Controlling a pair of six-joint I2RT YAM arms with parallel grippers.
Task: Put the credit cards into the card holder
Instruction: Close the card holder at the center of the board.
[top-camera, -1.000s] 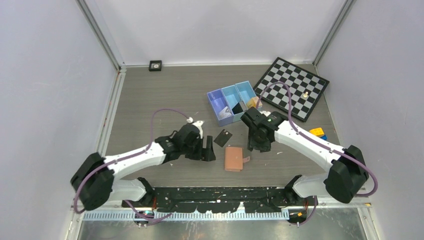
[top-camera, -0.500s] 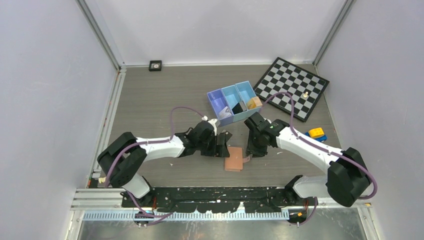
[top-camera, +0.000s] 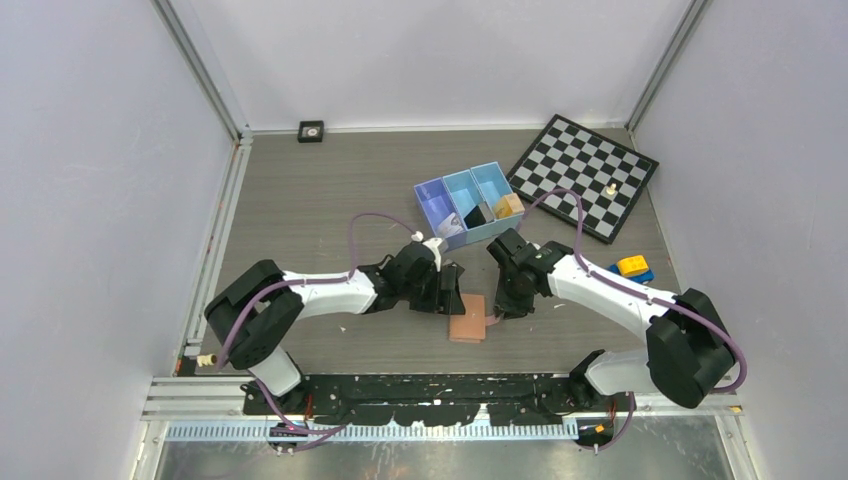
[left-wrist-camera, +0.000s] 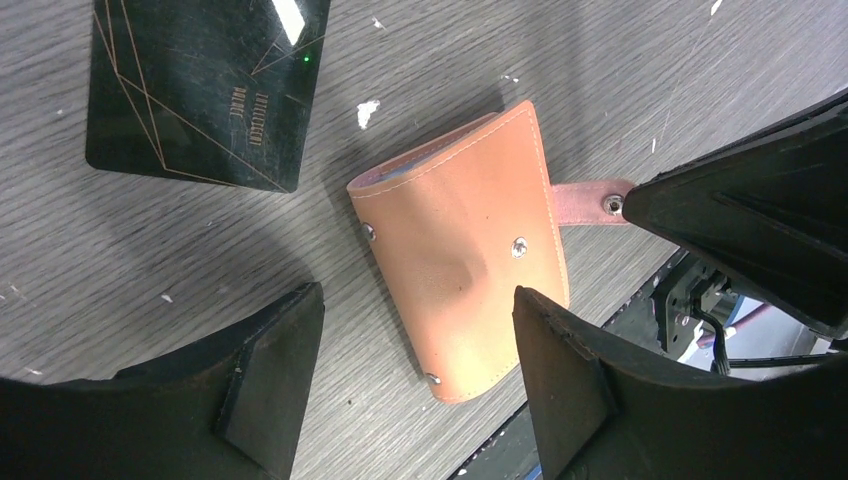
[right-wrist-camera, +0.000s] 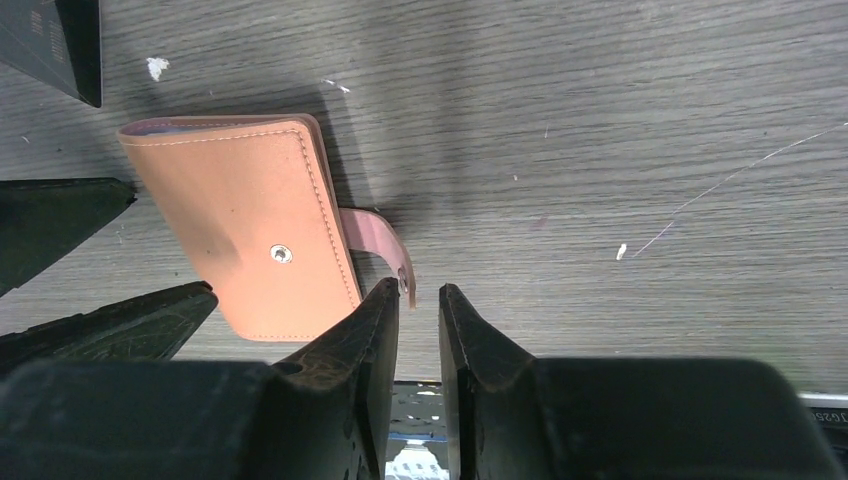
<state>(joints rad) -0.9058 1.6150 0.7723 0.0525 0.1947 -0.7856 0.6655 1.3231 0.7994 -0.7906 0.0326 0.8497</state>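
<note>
The salmon-tan card holder (top-camera: 468, 317) lies folded shut on the table, its snap tab (right-wrist-camera: 375, 240) sticking out to the right. One black credit card (left-wrist-camera: 205, 90) lies flat just beyond it. Another black card (top-camera: 475, 215) leans in the blue bin's middle compartment. My left gripper (left-wrist-camera: 415, 300) is open, and its fingers straddle the near end of the card holder (left-wrist-camera: 465, 270) without touching it. My right gripper (right-wrist-camera: 418, 290) has its jaws narrowed to a small gap. The tab's end sits at that gap beside the left fingertip (right-wrist-camera: 385, 300) and is not pinched.
A three-compartment blue bin (top-camera: 432, 200) stands behind the grippers with a tan block (top-camera: 508, 205) in its right cell. A chessboard (top-camera: 585, 175) with one small piece lies at the back right. Yellow and blue bricks (top-camera: 632, 266) sit beside the right arm.
My left arm has swung right until its open fingers frame the card holder. My right gripper has come down to the snap tab and its jaws have narrowed a lot.
</note>
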